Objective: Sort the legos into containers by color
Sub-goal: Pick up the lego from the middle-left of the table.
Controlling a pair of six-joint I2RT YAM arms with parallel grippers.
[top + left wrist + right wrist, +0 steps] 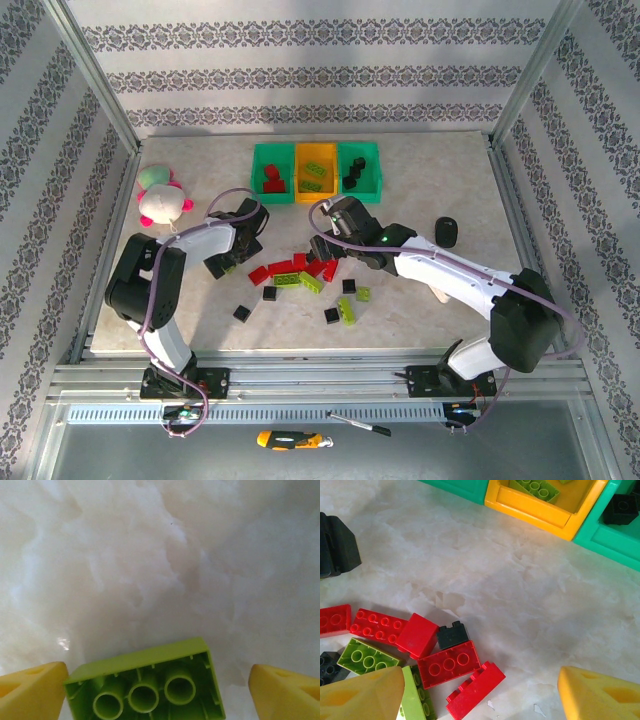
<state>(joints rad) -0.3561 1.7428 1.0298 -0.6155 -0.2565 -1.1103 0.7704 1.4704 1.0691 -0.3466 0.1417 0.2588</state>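
Between left hand's (pixel 159 680) fingers (pixel 30 692): lime lego (pixel 145 687), round tubes.

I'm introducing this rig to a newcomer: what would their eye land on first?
The row of green and orange containers at the far middle of the table, some bricks already inside, and the scatter of red, lime and black legos mid-table. A pink plush toy sits at the left. A lime brick lies upside down inside the open left claw.
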